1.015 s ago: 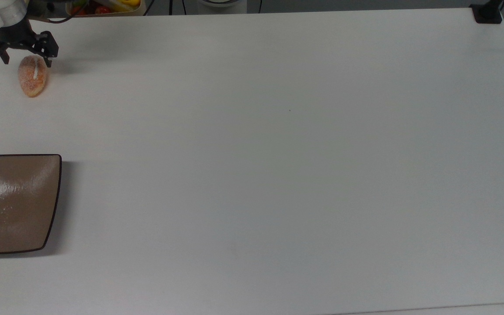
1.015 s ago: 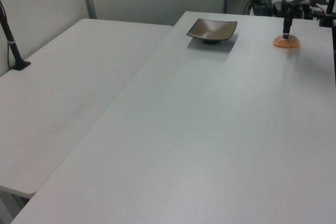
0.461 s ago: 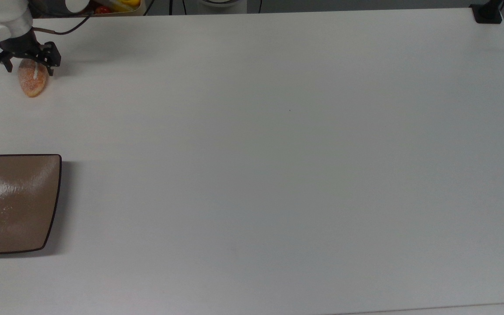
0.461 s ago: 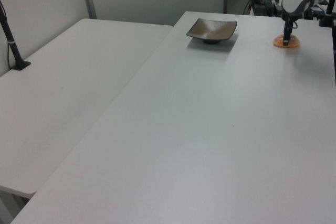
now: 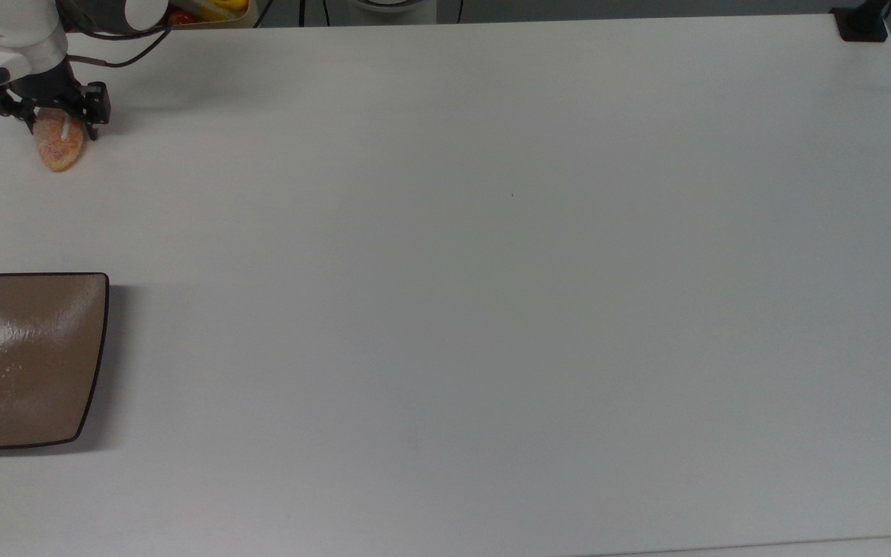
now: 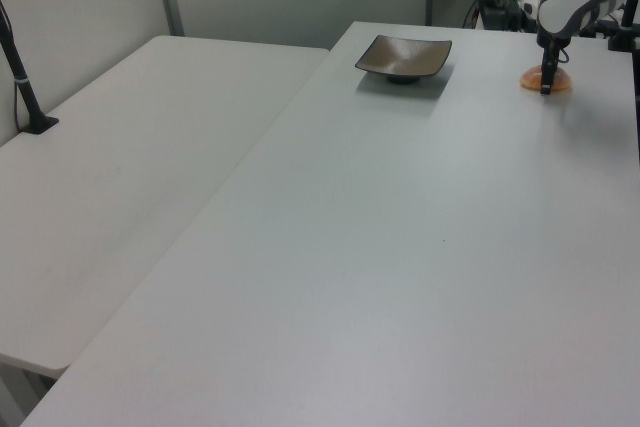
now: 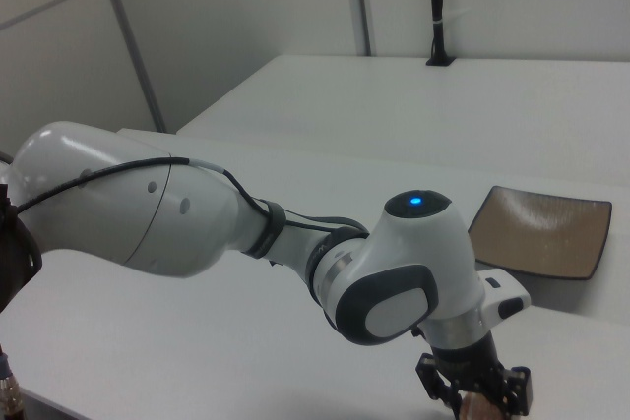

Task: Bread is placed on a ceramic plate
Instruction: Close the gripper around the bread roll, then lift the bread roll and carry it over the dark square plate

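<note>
Lower than a second ago, the pincer (image 5: pixel 59 128) now straddles the bread (image 5: pixel 59 147), fingers open on either side. Bread lies on the white surface (image 5: pixel 492 271), well apart from the ceramic plate (image 5: pixel 20 360).

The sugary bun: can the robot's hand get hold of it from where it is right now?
Probably yes. The hand is open and straddles the sugary bun on the white table, one finger on either side, with nothing else near it.
</note>
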Motion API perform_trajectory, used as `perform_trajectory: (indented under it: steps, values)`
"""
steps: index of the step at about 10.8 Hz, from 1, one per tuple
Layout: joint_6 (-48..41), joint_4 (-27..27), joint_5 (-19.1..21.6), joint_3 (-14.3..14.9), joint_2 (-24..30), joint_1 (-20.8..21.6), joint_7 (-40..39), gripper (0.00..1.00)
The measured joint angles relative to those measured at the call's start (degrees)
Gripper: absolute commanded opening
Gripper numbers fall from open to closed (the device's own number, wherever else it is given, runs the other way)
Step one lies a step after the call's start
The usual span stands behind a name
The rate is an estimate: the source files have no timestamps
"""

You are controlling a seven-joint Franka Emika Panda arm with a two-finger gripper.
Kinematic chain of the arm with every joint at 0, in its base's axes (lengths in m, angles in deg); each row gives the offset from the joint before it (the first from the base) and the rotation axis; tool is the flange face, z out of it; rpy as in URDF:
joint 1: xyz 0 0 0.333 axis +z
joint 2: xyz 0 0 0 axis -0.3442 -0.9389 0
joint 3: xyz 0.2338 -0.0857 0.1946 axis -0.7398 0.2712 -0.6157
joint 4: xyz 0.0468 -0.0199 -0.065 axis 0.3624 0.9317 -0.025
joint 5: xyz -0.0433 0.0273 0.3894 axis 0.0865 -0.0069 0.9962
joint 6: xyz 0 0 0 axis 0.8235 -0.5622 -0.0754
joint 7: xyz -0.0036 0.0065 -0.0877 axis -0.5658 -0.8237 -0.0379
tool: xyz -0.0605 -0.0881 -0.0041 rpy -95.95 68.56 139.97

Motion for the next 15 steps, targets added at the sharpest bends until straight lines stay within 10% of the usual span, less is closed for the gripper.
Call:
perform_trajectory:
  steps: [2, 9, 15]
  values:
    - [0.0, 0.1, 0.0, 0.0, 0.0, 0.0, -0.5, 0.00]
    - [-5.1, -0.4, 0.0, -0.3, 2.2, 0.8, -0.6, 0.00]
    - [-25.8, -13.4, 7.8, -4.7, 5.6, 2.6, -0.5, 0.04]
